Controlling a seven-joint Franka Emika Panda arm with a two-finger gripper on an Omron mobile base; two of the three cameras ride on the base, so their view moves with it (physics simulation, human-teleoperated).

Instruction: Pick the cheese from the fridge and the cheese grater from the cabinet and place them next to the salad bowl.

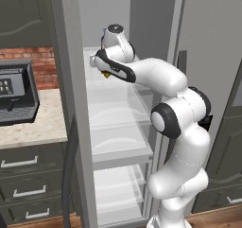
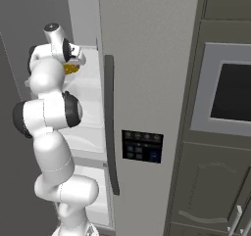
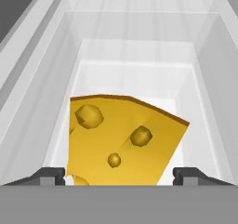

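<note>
Cheese (image 3: pixel 123 141) on top glass shelf in fridge (image 1: pixel 66 80), betw. hand (image 3: pixel 119 174) fingertips, grip state unclear.

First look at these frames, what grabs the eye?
The yellow-orange cheese with its round holes, lying on a white fridge shelf, seen close between the gripper's two dark fingertips, which stand apart on either side of it. From the base, the white arm reaching into the upper part of the open fridge stands out, and a small black appliance on the counter to the left.
</note>
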